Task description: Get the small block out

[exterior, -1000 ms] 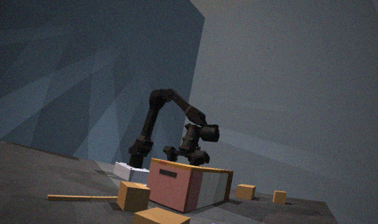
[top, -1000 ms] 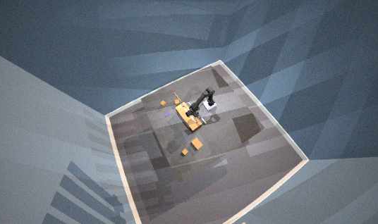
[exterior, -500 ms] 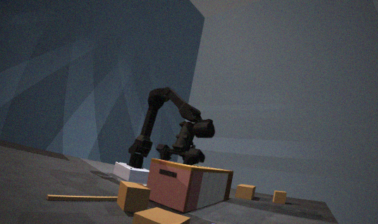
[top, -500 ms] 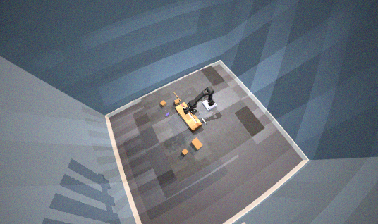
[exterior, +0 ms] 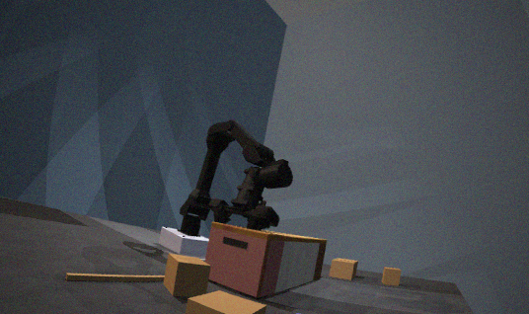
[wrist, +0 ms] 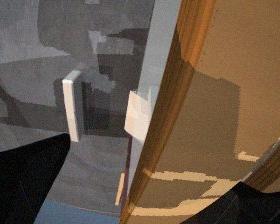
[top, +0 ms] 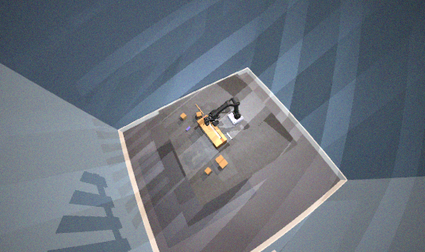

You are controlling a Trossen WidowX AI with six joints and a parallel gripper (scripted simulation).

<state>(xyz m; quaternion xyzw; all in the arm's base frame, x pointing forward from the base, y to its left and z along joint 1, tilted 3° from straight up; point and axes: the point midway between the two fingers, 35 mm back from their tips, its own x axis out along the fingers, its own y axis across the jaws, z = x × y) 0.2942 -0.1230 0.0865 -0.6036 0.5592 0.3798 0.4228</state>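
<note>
The box (top: 212, 134) (exterior: 238, 262) (wrist: 216, 120) stands upright on the table, with an orange-brown top and a reddish end wall with a dark slot. A see-through strip shows along its edge in the wrist view. My gripper (top: 211, 122) (wrist: 130, 151) is open and empty over the box's slotted-end half; its fingers straddle the box's long edge in the wrist view. A pale piece (wrist: 136, 112) shows beside that edge; I cannot tell what it is. A small purple piece (top: 188, 128) lies on the table beyond the box. I cannot make out a block on the shelf.
A white bar (top: 229, 135) (wrist: 72, 110) is on the robot's side of the box. A wooden stick (top: 199, 108) (exterior: 114, 277) and orange blocks (top: 183, 116) (exterior: 186, 275) lie off the slotted end. More orange blocks (top: 221, 162) (exterior: 343, 269) stand past the other end.
</note>
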